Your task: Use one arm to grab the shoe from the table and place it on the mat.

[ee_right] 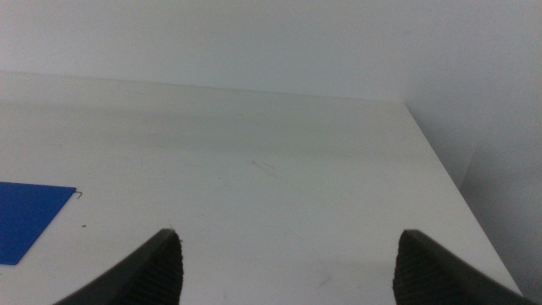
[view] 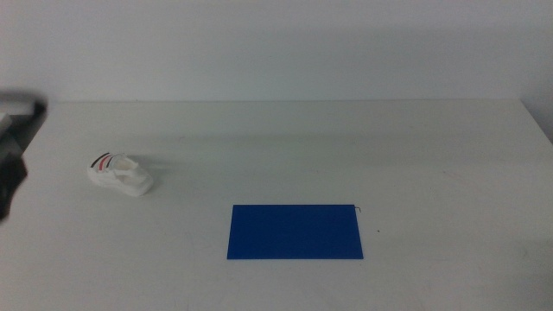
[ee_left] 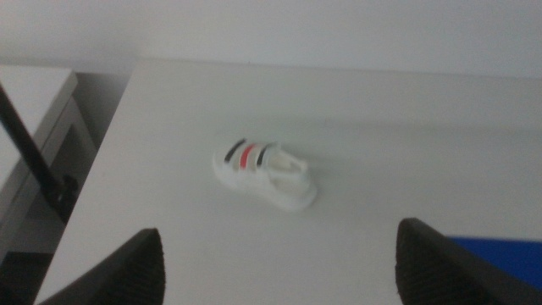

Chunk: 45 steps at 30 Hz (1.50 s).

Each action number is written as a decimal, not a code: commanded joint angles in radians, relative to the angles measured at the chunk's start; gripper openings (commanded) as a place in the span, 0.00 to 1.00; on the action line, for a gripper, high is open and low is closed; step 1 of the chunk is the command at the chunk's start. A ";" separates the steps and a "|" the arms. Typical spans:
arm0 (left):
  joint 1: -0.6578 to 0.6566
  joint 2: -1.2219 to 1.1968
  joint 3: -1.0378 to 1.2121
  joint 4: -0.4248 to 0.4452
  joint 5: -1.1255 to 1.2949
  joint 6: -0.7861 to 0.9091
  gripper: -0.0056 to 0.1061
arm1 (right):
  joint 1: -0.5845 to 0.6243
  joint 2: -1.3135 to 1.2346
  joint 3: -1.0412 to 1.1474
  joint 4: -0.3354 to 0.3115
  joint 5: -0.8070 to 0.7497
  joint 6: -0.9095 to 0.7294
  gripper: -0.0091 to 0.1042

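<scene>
The small white shoe (view: pixel 121 174) with black and red stripes lies on the left part of the white table (view: pixel 346 147). The deep blue mat (view: pixel 295 231) lies flat near the table's front middle, apart from the shoe. My left arm (view: pixel 15 151) shows blurred at the left edge of the middle view, left of the shoe. In the left wrist view my left gripper (ee_left: pixel 284 275) is open and empty, above the table, with the shoe (ee_left: pixel 264 173) ahead of it between the jaws. My right gripper (ee_right: pixel 288 271) is open and empty over the right part of the table.
The mat's corner (ee_left: pixel 500 254) shows by the left gripper's jaw, and its edge (ee_right: pixel 30 219) shows in the right wrist view. The table's left edge (ee_left: pixel 93 186) drops off beside the shoe, with a black cable (ee_left: pixel 34 165) and a grey stand beyond it.
</scene>
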 commanded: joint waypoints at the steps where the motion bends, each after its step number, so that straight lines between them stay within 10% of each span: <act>1: -0.004 0.105 -0.129 -0.002 -0.041 -0.010 0.89 | 0.001 -0.026 0.005 -0.009 -0.076 -0.008 0.65; 28: -0.004 1.022 -0.952 0.014 0.388 -0.157 0.89 | 0.001 -0.026 0.005 -0.009 -0.076 -0.008 0.65; 45: -0.005 1.386 -1.142 0.070 0.552 -0.682 0.89 | 0.001 -0.026 0.005 -0.009 -0.076 -0.008 0.65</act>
